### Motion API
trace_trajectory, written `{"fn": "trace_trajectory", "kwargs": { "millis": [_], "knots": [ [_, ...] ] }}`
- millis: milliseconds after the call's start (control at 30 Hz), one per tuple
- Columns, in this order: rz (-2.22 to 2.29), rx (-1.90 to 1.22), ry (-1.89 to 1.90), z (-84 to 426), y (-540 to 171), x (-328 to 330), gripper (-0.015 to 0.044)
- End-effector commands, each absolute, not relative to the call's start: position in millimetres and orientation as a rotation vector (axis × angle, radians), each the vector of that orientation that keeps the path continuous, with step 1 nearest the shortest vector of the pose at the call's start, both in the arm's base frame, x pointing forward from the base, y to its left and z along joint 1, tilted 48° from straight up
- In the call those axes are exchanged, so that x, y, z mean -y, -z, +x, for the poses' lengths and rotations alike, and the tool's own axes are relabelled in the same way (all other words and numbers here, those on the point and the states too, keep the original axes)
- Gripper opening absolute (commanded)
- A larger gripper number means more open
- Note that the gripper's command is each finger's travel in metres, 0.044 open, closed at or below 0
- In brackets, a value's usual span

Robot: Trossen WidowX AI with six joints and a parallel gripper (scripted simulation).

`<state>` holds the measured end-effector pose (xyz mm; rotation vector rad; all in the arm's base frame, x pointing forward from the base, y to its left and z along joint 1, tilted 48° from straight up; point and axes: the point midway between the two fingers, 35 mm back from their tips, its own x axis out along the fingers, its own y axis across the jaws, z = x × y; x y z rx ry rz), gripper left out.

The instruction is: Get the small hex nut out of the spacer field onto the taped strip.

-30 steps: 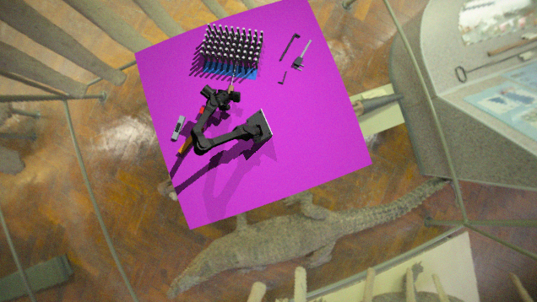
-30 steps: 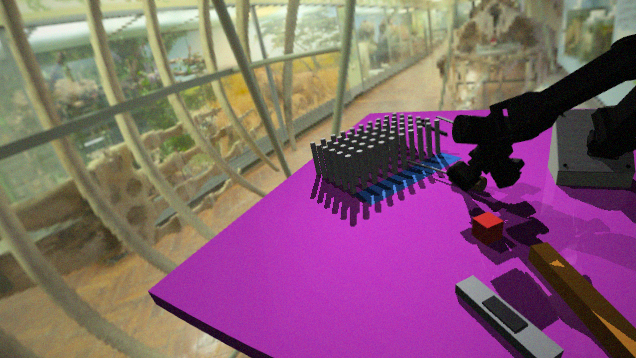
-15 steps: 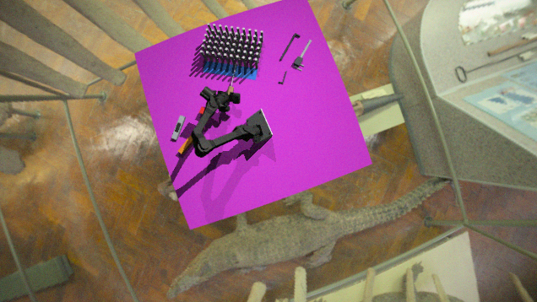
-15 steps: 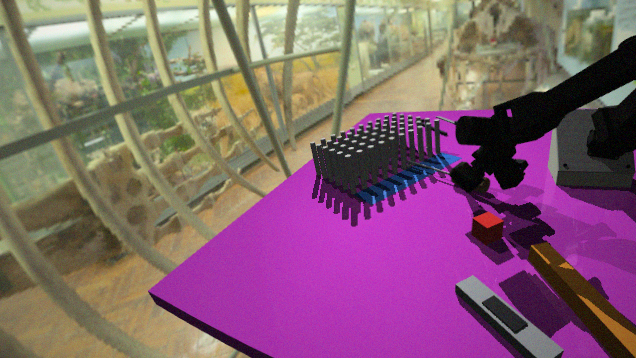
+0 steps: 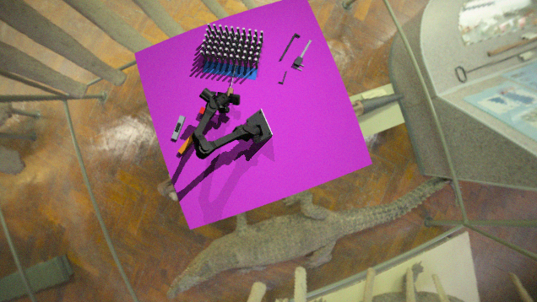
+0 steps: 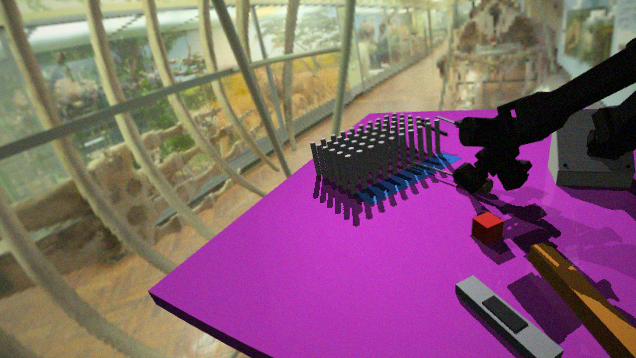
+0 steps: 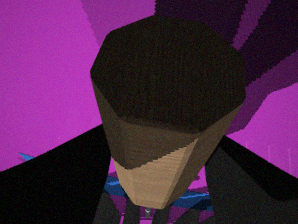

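Note:
Dark spacers stand upright in a dense block with pale tops. The blue taped strip lies along their front. My gripper is shut on the wooden handle of a tool, in front of the strip. The tool's thin metal shaft points over the strip towards the spacers; its far end is hidden among them. A long black hook, a short black hook and a grey bladed tool lie right of the field. I cannot make out the nut.
A red cube sits beside the arm. An orange bar lies partly under the forearm in the overhead view. A grey block with a dark inset lies near the table's left edge.

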<state>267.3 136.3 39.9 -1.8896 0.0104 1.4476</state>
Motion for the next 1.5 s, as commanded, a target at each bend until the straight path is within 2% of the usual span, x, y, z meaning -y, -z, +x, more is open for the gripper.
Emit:
{"fn": "trace_trajectory", "kwargs": {
  "millis": [0,1467],
  "knots": [
    [-1.891,-0.021,-1.445,266,-40,-136,0.0],
    [-1.894,-0.017,-1.443,256,-60,-127,0.0]
  ]
}}
